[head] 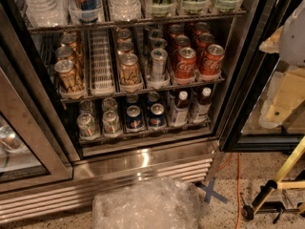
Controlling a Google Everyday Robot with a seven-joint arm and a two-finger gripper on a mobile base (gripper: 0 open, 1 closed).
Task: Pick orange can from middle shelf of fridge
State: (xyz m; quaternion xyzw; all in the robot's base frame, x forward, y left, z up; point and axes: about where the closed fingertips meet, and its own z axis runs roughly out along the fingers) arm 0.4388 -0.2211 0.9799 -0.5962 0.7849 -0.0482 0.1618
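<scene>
- The tall glass-door fridge with a steel frame (143, 159) fills most of my view, with a louvred steel grille (95, 194) at its base.
- The middle shelf, a wire rack with a steel front rail (114, 94), carries white ribbed plastic lanes of cans.
- The orange can, brown-orange with dark script and a silver lid (128, 69), stands upright at the front of its lane, with two like it behind.
- More brown-orange cans (68, 75) fill the far-left lane; the white lane between the two rows (101, 63) has no can at its front.
- Just right of the orange can stands a silver-grey can (158, 64), then two lanes of red Coca-Cola cans (185, 63).
- The gripper (279, 111) seems to be part of the pale cream-and-white shape at the right edge, in front of the right-hand glass and well apart from the cans; I cannot tell whether it is apart or together.
- A crumpled sheet of clear plastic (147, 206) lies on the floor below the grille, beside a blue tape cross (212, 192).
</scene>
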